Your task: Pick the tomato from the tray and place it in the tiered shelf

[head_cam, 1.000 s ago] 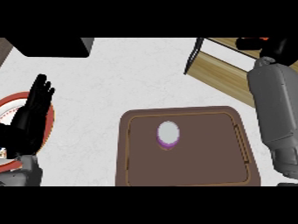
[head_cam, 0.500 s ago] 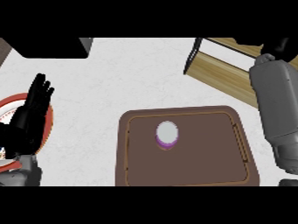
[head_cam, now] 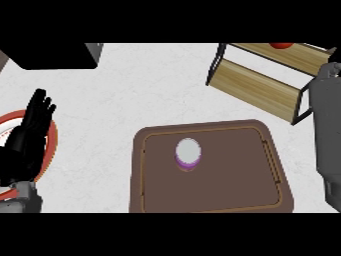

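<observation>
The red tomato (head_cam: 279,45) lies on the upper board of the tiered shelf (head_cam: 261,82) at the top right, partly cut off by the view's edge. My right forearm (head_cam: 339,135) runs up the right side beside the shelf. Of my right hand (head_cam: 332,51), only a dark sliver shows at the top edge, right of the tomato and apart from it. The brown tray (head_cam: 225,190) sits in the lower middle and holds only a white and purple round object (head_cam: 188,152). My left hand (head_cam: 29,137) rests open at the far left, fingers up.
A red-rimmed plate (head_cam: 51,150) lies under my left hand at the left edge. A dark box (head_cam: 51,55) stands at the top left. White counter (head_cam: 143,90) stretches between the tray, the shelf and the box.
My right arm has drawn back to the right, and its hand has slid almost out of view. The tomato now shows alone on the shelf's upper board. The left hand has not moved.
</observation>
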You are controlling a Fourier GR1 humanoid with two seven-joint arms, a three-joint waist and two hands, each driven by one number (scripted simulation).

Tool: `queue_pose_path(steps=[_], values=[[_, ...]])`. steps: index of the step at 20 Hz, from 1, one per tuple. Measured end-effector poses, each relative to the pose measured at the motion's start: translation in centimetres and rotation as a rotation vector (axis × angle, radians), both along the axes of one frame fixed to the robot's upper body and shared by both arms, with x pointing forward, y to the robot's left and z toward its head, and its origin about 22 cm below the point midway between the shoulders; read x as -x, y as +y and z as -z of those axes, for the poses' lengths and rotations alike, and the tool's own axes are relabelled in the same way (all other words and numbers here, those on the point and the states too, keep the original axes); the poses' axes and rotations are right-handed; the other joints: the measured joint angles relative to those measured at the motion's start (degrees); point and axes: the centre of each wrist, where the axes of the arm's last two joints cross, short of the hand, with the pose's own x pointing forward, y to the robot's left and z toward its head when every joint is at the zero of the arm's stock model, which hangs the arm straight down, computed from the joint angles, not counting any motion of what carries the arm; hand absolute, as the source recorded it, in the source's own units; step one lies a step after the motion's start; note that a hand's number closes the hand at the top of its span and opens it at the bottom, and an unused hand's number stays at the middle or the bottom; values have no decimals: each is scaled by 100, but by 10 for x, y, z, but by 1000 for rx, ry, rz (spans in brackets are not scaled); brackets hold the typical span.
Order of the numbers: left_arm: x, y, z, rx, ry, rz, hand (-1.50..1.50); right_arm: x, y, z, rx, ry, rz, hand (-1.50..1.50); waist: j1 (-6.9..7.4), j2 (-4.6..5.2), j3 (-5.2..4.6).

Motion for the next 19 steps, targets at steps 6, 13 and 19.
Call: queue_pose_path(steps=[6, 13, 19], values=[[4, 1, -4, 1, -1, -19, 0, 57, -28, -10, -64, -27, 95, -150, -102, -35, -2], [3, 7, -4, -1, -4, -16, 0, 148, -51, -23, -93, -44, 111, -150, -95, -18, -1], [0, -8, -5, 4, -10, -9, 0, 214, -56, -24, -98, -57, 81, -150, -21, 11, 3]])
